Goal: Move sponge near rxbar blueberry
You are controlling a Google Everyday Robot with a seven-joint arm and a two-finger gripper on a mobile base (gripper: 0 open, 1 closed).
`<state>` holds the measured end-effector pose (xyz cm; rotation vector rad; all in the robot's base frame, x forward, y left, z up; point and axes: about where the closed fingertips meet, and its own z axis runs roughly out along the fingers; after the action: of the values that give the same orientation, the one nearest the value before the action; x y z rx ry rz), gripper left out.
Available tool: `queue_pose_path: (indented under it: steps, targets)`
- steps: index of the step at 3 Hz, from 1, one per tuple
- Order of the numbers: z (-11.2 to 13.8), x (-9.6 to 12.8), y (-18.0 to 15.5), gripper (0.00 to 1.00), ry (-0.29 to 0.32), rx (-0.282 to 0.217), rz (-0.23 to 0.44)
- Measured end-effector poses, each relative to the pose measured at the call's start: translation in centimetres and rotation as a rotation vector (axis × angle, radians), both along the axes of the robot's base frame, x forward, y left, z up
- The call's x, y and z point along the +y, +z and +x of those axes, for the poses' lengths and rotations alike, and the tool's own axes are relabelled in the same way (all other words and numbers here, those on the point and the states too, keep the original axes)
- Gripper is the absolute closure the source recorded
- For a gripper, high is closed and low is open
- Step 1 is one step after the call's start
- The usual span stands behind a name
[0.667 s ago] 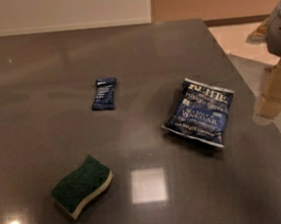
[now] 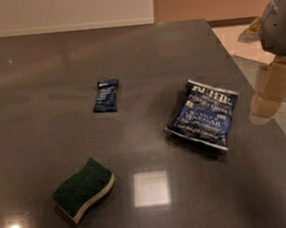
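Note:
The sponge (image 2: 83, 189), with a dark green top and cream foam underside, lies on the dark table (image 2: 142, 51) at the front left. The rxbar blueberry (image 2: 106, 94), a narrow navy wrapper, lies farther back, left of centre, well apart from the sponge. My gripper (image 2: 270, 92), beige and hanging from the grey arm (image 2: 280, 21), is at the far right, over the table's right edge. It is far from both the sponge and the bar and holds nothing that I can see.
A crinkly blue-and-white chip bag (image 2: 204, 114) lies right of centre, between the gripper and the bar. The table's right edge (image 2: 254, 96) runs diagonally under the gripper, with light floor beyond. A bright light reflection (image 2: 151, 188) shows beside the sponge.

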<state>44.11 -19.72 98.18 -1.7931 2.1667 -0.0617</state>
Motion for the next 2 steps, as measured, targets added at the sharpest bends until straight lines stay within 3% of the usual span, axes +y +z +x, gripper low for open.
queue_pose_path:
  steps: [2]
  targets:
    - [0.1, 8.0, -1.1, 0.0, 0.265, 0.01, 0.052]
